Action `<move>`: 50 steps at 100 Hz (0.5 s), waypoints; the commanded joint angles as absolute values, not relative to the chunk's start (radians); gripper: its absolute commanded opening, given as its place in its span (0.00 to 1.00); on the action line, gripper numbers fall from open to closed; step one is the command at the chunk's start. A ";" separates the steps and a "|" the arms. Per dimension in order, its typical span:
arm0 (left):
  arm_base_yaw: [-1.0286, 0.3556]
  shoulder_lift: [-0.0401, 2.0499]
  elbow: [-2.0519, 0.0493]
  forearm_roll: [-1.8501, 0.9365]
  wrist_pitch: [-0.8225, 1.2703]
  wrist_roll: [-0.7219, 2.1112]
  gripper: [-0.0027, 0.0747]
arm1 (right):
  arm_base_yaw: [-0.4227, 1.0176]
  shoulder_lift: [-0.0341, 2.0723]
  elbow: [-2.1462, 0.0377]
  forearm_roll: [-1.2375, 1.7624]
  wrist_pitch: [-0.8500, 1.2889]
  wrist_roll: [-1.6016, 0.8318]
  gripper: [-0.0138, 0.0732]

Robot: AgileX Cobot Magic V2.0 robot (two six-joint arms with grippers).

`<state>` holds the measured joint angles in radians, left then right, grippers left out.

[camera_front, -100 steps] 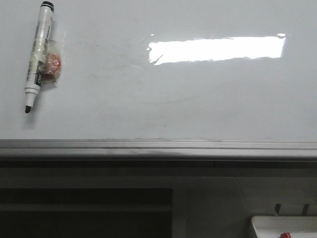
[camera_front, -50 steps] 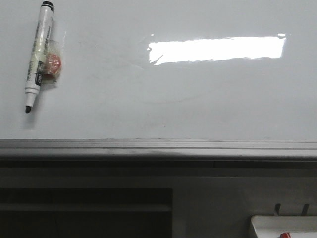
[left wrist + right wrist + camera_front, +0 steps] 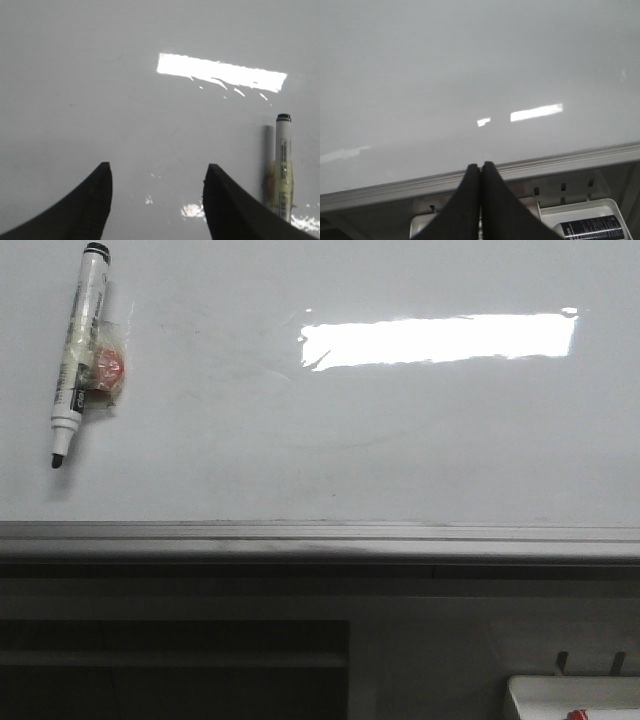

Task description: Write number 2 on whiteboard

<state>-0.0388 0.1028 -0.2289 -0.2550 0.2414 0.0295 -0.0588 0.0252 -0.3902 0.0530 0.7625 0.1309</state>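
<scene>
The whiteboard [image 3: 350, 440] is a glossy white-grey board with a grey frame edge [image 3: 320, 538] and a bright light glare. No number 2 shows on it. A marker [image 3: 76, 352] with a black tip lies at the board's far left, a small red-and-clear item [image 3: 108, 370] beside it. My left gripper [image 3: 156, 172] is open and empty above the board [image 3: 125, 100], the marker [image 3: 283, 165] off to one side of it. My right gripper [image 3: 481, 167] is shut and empty over the board's frame edge [image 3: 560, 162]. Neither gripper shows in the front view.
A white tray [image 3: 572, 698] with a red item sits below the board at the front right. In the right wrist view a white tray [image 3: 590, 215] holds a dark cylinder with a label [image 3: 592, 228]. A dark opening [image 3: 170, 670] lies under the frame.
</scene>
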 commanded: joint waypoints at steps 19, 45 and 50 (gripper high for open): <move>-0.048 0.123 -0.251 -0.264 0.046 0.158 0.51 | -0.058 0.049 -0.422 0.073 0.691 0.118 0.08; -0.209 0.123 -0.251 -0.264 0.025 0.168 0.51 | -0.058 0.049 -0.422 0.103 0.693 0.118 0.08; -0.250 0.123 -0.251 -0.266 0.007 0.168 0.51 | -0.058 0.049 -0.422 0.122 0.693 0.118 0.08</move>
<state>-0.1827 0.1028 -0.2266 -0.2572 0.1168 0.1646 -0.0588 0.0252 -0.3902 0.1003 0.7625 0.1309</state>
